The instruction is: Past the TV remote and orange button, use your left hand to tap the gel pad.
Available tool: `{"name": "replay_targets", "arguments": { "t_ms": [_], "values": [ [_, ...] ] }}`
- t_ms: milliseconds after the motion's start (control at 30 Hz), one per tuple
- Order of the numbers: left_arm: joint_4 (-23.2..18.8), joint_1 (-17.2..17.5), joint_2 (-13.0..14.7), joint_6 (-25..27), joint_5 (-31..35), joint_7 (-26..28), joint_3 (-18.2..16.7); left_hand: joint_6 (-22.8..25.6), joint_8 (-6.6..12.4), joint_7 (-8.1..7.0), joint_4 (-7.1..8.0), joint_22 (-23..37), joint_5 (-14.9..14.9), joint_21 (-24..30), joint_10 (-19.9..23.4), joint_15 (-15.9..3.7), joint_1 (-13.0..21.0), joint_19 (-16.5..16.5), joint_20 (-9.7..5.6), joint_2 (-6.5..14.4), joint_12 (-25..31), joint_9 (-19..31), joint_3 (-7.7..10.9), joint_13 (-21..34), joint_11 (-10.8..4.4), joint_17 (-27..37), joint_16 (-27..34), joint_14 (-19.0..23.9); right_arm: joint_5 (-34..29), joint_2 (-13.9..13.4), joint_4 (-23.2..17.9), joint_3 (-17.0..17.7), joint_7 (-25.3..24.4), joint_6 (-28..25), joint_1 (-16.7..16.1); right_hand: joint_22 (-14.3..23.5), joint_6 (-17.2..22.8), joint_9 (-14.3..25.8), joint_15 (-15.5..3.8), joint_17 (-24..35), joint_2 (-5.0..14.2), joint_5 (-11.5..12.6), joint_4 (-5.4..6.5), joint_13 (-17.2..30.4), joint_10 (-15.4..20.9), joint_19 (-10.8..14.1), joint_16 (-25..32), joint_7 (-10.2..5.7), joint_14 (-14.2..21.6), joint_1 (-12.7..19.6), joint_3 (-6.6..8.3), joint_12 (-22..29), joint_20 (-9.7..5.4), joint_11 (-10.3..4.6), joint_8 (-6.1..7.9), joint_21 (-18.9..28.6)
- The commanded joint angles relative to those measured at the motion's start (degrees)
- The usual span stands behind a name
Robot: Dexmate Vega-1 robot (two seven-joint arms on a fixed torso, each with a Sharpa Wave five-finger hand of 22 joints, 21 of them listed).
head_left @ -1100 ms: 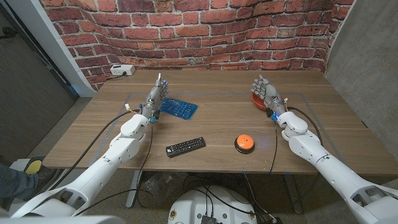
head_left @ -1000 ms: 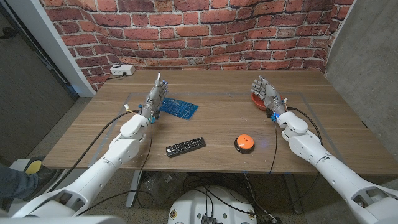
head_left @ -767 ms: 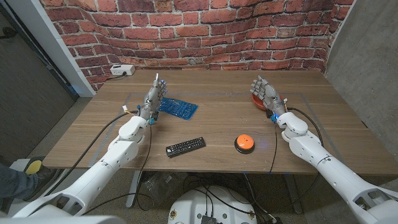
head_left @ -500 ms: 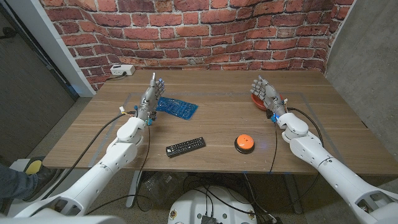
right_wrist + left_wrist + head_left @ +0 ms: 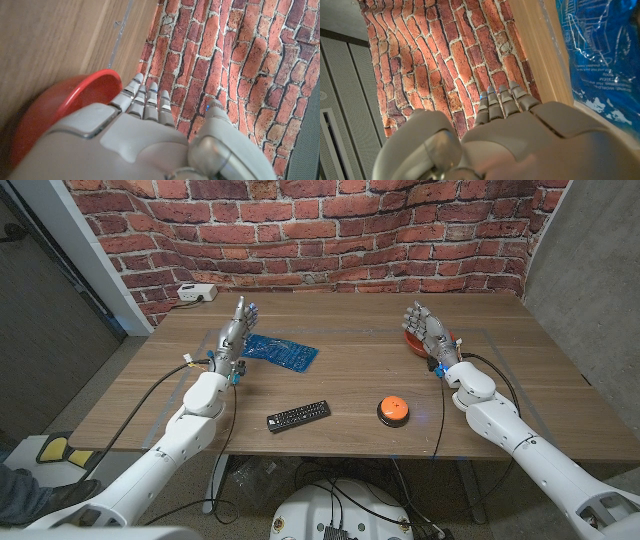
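Left hand (image 5: 234, 330) is hovering open-fingered, holding nothing, just beside the blue gel pad (image 5: 280, 351) lying beyond the TV remote (image 5: 298, 416). Next it probably needs shifting right and dipping down to tap.

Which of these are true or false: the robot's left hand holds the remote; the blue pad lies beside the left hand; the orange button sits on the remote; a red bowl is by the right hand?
1. The left hand holds the TV remote. False: the hand is empty, and the remote lies on the table nearer the robot.
2. The blue gel pad lies beside the left hand. True.
3. The orange button sits on the remote. False: they lie apart.
4. A red bowl is by the right hand. True.
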Motion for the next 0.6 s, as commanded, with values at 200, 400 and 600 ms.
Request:
{"name": "replay_targets", "arguments": {
  "t_ms": [200,400,600],
  "values": [
    [2.08,0.24,-0.03,-5.70,12.45,9.00,0.42,1.96,0.48,-0.26,-0.65,0.08,0.40,0.50,1.75,-0.27,0.83,1.96,-0.05,0.06,0.52,0.07,-0.08,0.13,-0.27,0.10,0.40,1.73,-0.59,-1.25,-2.53,0.48,-1.31,-0.58,-0.86,0.14,0.53,0.32,-0.07,0.17,-0.03,0.18,-0.16,0.08,0.45,0.75,0.17,-0.16,0.51,0.24,0.37,0.03,0.03,-0.17,0.36,0.28],
    [0.73,1.54,-0.48,-4.34,24.06,20.80,-0.24,2.35,0.43,-0.40,-0.78,0.07,0.46,0.22,1.93,-0.42,1.16,1.63,-0.05,0.17,0.39,0.07,0.00,0.13,-0.57,0.09,0.05,1.39,-0.25,-1.53,-2.97,0.52,-1.45,-1.28,-1.27,0.14,0.55,0.32,-0.08,0.16,0.03,0.19,-0.22,0.08,0.46,0.75,0.15,-0.17,0.57,0.30,0.43,-0.02,0.02,-0.16,0.36,0.25],
    [1.71,0.61,0.32,-1.93,29.43,25.22,0.19,2.92,0.43,-0.64,-0.92,0.07,0.55,-0.07,2.44,-0.81,1.53,1.32,-0.21,0.27,0.38,0.07,0.09,0.14,-0.82,0.08,-0.06,1.63,0.16,-1.78,-3.45,0.72,-1.74,-1.79,-1.92,0.14,0.56,0.33,-0.06,0.16,0.06,0.20,-0.25,0.08,0.52,0.79,0.11,-0.19,0.58,0.29,0.46,-0.05,0.05,-0.15,0.36,0.23]
  ]
}}
